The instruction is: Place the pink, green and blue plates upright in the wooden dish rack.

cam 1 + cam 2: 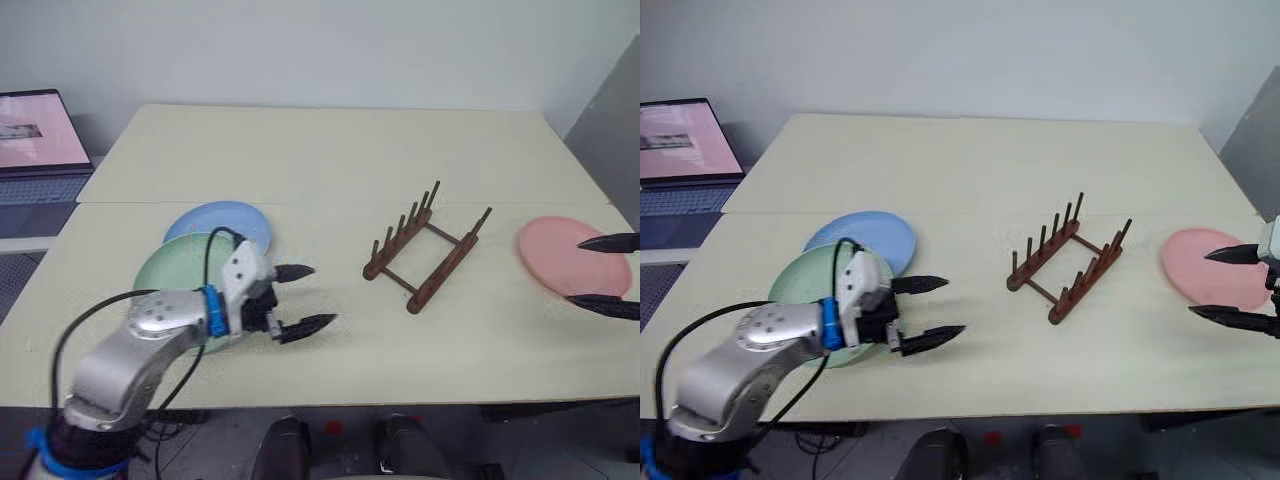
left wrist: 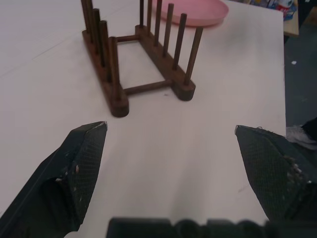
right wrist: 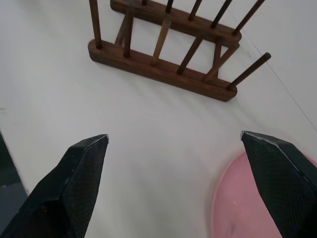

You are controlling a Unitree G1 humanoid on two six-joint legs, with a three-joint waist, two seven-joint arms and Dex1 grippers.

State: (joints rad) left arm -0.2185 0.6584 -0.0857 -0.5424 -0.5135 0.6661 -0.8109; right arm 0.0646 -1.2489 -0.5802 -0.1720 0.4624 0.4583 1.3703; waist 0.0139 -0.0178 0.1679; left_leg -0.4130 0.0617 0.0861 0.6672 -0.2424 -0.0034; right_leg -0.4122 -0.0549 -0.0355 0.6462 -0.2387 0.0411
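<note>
Two stacked plates [image 1: 215, 240] beside left gripper [image 1: 301, 297], head views.

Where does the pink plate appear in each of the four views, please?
Left eye view: pink plate at the right edge, flat on the table.
Right eye view: again at the right edge.
Left wrist view: at the top, beyond the rack.
Right wrist view: a large part of it, in the lower right corner.
Shared landmark: the wooden dish rack, empty in every view.
</note>
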